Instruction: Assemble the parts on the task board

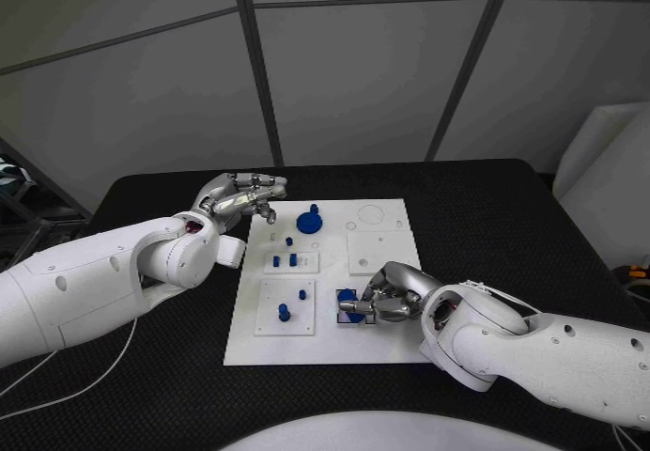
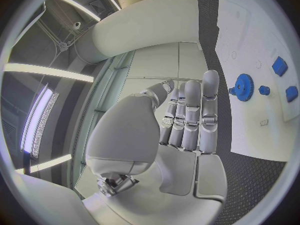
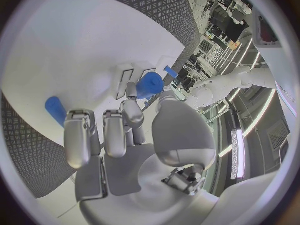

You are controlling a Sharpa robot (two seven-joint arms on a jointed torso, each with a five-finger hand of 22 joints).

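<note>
The white task board (image 1: pixel 386 343) lies in the middle of the black table. A blue gear (image 1: pixel 310 222) stands near its far left part, also seen as the gear (image 2: pixel 242 87) in the left wrist view. Small blue pegs (image 1: pixel 284 254) stand in a block at mid-left, and another peg (image 1: pixel 285 312) stands in the near-left block. My left hand (image 1: pixel 244 198) hovers over the board's far left corner, its fingers (image 2: pixel 190 115) straight and holding nothing. My right hand (image 1: pixel 385 299) hovers over the board's near middle, above a blue part (image 3: pixel 149 85).
A square white block (image 1: pixel 373 252) sits on the board's right half, and round recesses (image 1: pixel 370 215) lie at its far right. Another blue peg (image 3: pixel 55 109) stands some way to the left of my right hand's fingers. Black table (image 1: pixel 515 235) surrounds the board.
</note>
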